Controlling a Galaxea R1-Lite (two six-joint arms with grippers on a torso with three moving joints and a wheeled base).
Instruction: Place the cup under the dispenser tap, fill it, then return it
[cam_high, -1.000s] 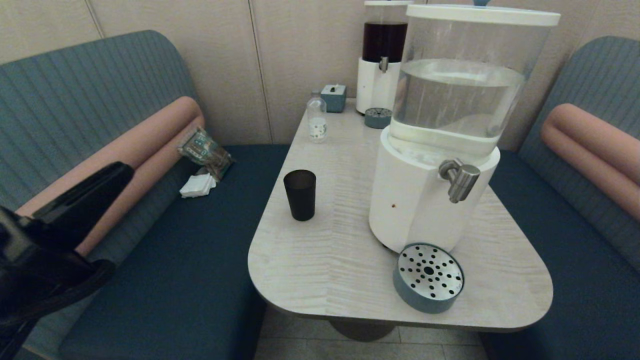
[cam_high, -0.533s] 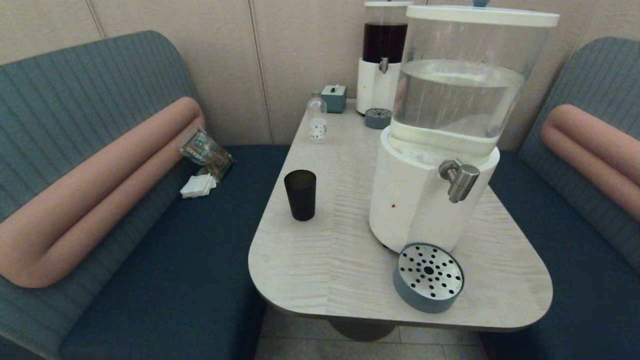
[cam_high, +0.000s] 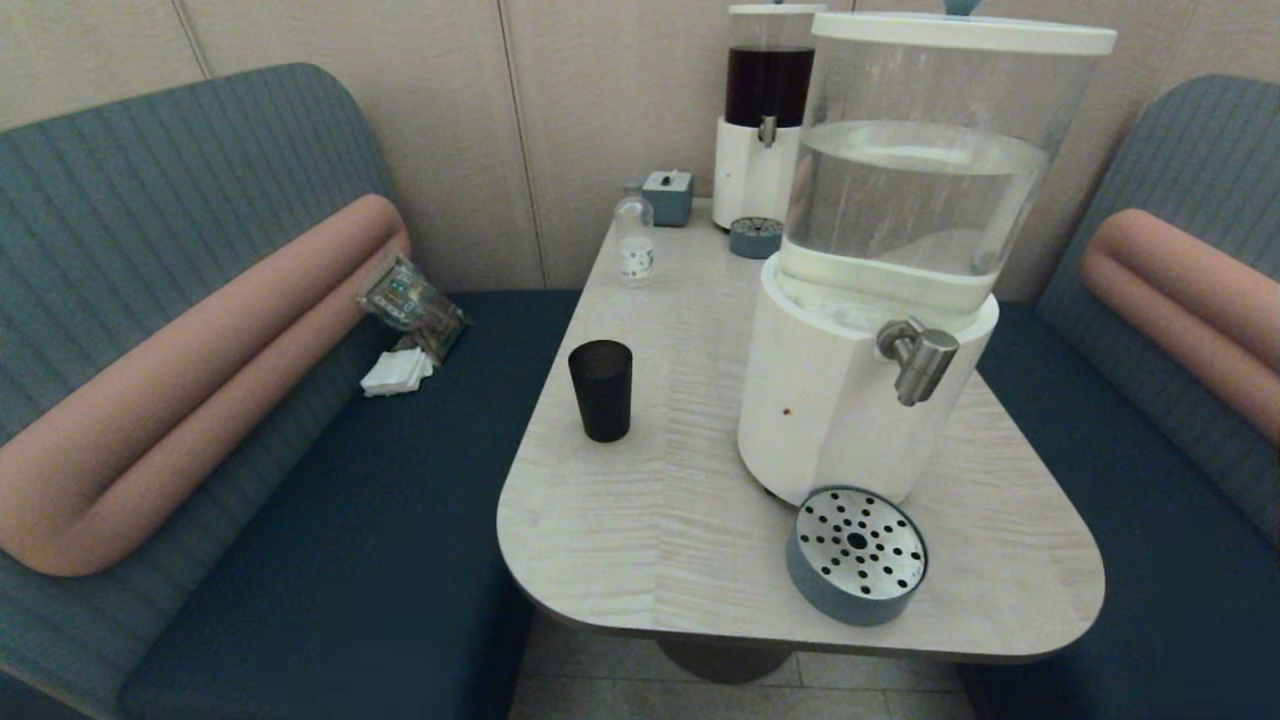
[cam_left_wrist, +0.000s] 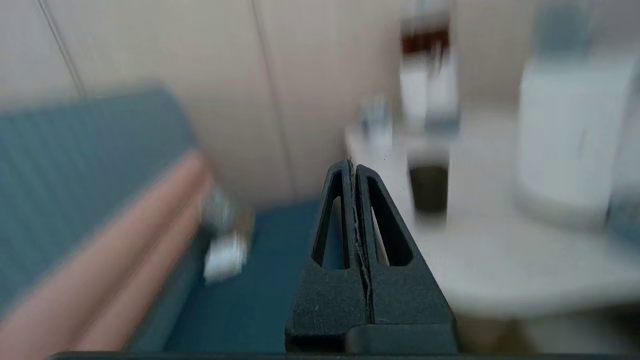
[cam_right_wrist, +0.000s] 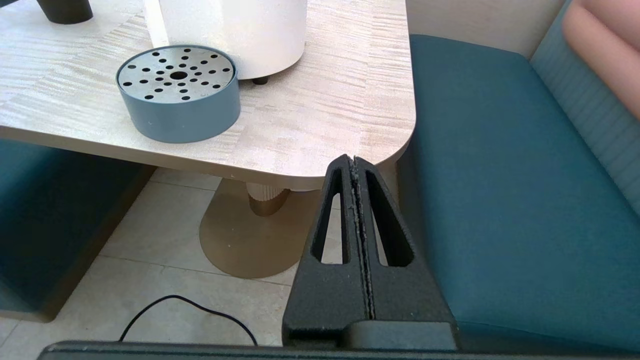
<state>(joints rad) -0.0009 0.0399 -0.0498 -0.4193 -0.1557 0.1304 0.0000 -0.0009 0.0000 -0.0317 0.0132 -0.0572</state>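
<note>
The matte black cup (cam_high: 600, 389) stands upright on the pale table (cam_high: 640, 520), left of the big white-based dispenser (cam_high: 865, 400); it also shows in the left wrist view as a dark cup (cam_left_wrist: 428, 189). The steel dispenser tap (cam_high: 918, 357) juts out above the round perforated drip tray (cam_high: 857, 555). Neither arm appears in the head view. My left gripper (cam_left_wrist: 353, 165) is shut and empty, off the table's left side over the blue bench. My right gripper (cam_right_wrist: 354, 160) is shut and empty, low beside the table's near right corner.
A small clear bottle (cam_high: 634, 240), a little teal box (cam_high: 668, 196) and a slimmer dark-liquid dispenser (cam_high: 765, 120) stand at the table's far end. A snack packet (cam_high: 410, 300) and white napkins (cam_high: 396, 370) lie on the left bench. A black cable (cam_right_wrist: 190, 310) crosses the floor.
My left arm, which filled the lower left of the head view a second ago, has dropped out of that view. Cup and dispenser stay put.
</note>
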